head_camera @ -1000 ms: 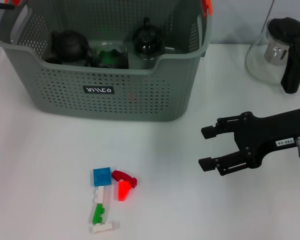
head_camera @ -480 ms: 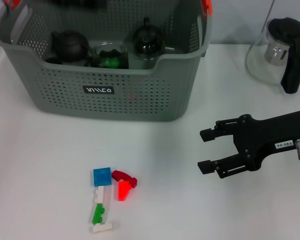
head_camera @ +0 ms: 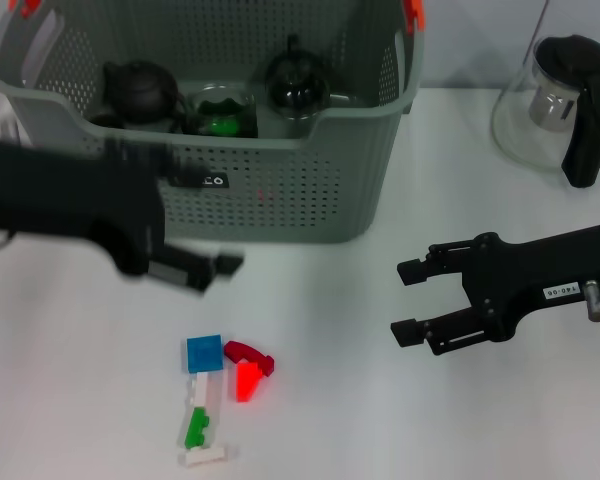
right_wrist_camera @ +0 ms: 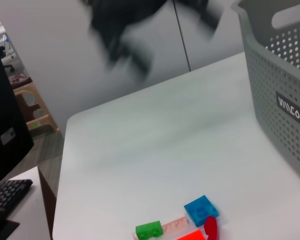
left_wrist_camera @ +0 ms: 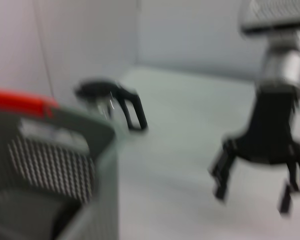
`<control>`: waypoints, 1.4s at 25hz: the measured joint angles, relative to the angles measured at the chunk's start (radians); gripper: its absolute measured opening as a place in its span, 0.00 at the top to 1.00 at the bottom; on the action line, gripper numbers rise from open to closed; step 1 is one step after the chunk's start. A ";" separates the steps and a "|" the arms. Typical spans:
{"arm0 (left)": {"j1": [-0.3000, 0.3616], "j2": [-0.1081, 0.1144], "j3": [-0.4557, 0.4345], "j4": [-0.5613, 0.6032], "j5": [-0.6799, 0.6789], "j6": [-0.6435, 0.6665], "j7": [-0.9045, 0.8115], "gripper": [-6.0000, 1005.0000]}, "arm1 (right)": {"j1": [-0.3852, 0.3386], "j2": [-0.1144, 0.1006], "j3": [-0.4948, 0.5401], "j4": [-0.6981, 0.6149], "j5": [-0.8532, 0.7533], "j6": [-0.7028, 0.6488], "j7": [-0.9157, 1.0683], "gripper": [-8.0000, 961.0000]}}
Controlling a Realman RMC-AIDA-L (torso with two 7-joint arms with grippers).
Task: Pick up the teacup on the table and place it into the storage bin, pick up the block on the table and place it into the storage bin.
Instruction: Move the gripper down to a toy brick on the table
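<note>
Storage bin [head_camera: 230,190] stands at the back of the tabletop [head_camera: 70,350] & already holds dark teaware: a small black pot [head_camera: 140,90], a glass cup w/ something green in it [head_camera: 220,108], another dark lidded piece [head_camera: 296,82]. No teacup on the tabletop in front of the bin, so the cup half looks done, prob.

Block part not done. The cluster of blocks [head_camera: 220,385] (blue, red, green, white pcs) lies on the tabletop well in front of the bin, nothing touching it. Can't tell which pc is "the block".

Left gripper [head_camera: 195,270] is just in front of the bin's front wall, above the blocks & apart from them; heavily smeared, but wide open. Nothing visibly held.

Right gripper [head_camera: 410,300] sits to the right of the bin, low over the tabletop, jaws spread wide, empty, pointing toward the blocks but well apart. Left wrist view shows it [left_wrist_camera: 252,187] w/ both fingers parted too.

Glass jug w/ black handle [head_camera: 560,105] stands right of the bin, not part of the job.

Left to do: grab a block, carry it over the bin rim, drop it in.
</note>
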 joint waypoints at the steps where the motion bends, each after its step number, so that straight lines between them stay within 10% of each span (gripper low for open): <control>1: 0.021 0.001 0.032 0.006 0.022 0.003 0.005 0.04 | 0.000 0.000 0.001 0.005 0.001 0.004 0.000 0.10; 18: 0.040 -0.008 0.473 -0.046 0.466 -0.021 0.058 0.04 | 0.027 0.010 0.001 0.044 0.003 0.039 0.011 0.10; 35: 0.010 -0.010 0.676 -0.081 0.538 -0.015 -0.005 0.04 | 0.032 0.020 0.003 0.045 0.003 0.042 0.024 0.10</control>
